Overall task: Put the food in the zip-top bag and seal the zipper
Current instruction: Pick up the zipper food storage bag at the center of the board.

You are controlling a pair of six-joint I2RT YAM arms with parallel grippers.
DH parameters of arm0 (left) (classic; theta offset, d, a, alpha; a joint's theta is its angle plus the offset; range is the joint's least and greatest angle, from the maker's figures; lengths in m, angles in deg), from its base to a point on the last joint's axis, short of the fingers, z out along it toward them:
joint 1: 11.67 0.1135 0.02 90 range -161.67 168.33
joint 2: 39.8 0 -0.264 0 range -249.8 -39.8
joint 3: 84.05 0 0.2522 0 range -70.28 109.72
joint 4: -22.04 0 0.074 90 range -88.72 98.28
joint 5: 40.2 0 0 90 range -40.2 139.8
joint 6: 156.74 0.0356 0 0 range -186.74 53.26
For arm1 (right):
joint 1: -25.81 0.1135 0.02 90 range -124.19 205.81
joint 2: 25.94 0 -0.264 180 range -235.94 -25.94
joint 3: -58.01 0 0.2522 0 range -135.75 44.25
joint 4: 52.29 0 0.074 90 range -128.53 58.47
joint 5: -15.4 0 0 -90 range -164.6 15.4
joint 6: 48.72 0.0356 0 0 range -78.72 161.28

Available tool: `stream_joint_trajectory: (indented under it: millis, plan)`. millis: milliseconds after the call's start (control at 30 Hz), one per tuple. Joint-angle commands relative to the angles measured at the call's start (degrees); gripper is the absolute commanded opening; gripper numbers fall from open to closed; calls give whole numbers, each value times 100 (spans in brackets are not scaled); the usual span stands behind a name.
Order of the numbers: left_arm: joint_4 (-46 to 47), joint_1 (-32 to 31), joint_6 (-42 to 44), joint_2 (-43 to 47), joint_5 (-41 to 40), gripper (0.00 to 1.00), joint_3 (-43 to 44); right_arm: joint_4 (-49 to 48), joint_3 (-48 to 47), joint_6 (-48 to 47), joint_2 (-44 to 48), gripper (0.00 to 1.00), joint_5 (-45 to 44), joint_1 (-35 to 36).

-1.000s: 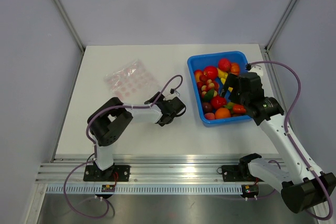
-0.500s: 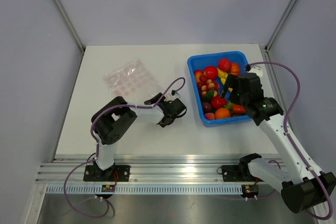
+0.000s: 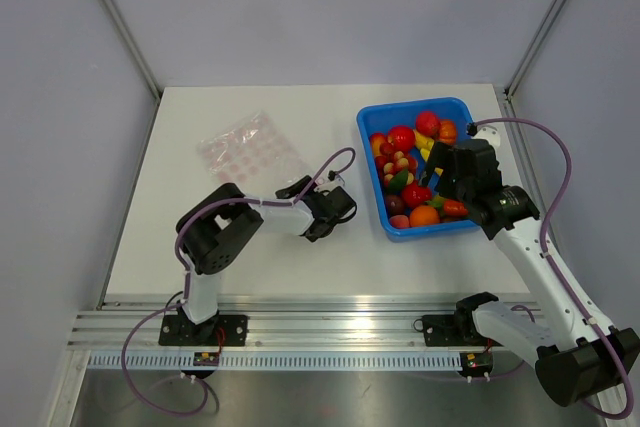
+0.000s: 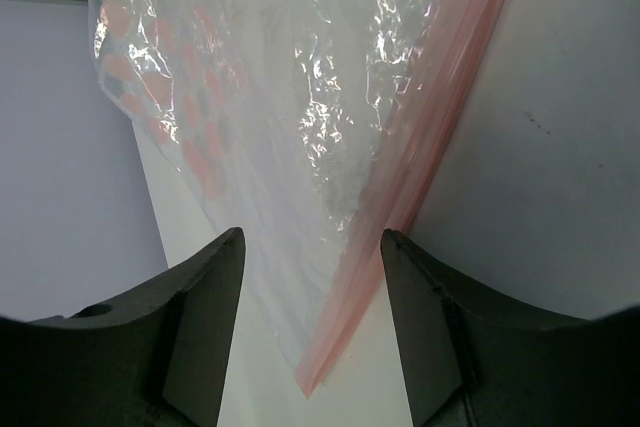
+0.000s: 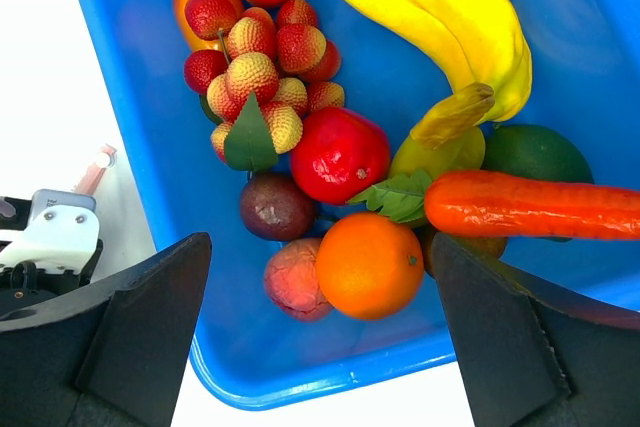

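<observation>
Jaws of the left claw (image 4: 312, 247) stand spread, gripping nothing; a corner of the clear zip-top bag (image 4: 270, 127) lies flat on the table (image 4: 560, 147) between them, its pink zipper (image 4: 430, 117) running just inside one finger; the right claw (image 5: 318, 242) hangs spread wide over the blue tray (image 5: 130, 97) of toy food (image 5: 275, 207); an orange (image 5: 370, 265) sits between its fingers, a red apple (image 5: 340, 154) and banana (image 5: 440, 7) beyond, a carrot (image 5: 540, 205) beside one finger.
</observation>
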Motion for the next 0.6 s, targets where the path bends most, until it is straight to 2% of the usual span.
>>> stream_joint_trajectory:
  millis: [0,433,567]
  plan:
    - [271,26,84,50,-360,60,187,-115,8,7,85,99,24,-7]
    - [508,281,278,-213,-281,59,231,-106,17,-11,33,100,33,-7]
    - [596,387,330,-284,-291,53,293,-80,17,-28,33,99,24,-15]
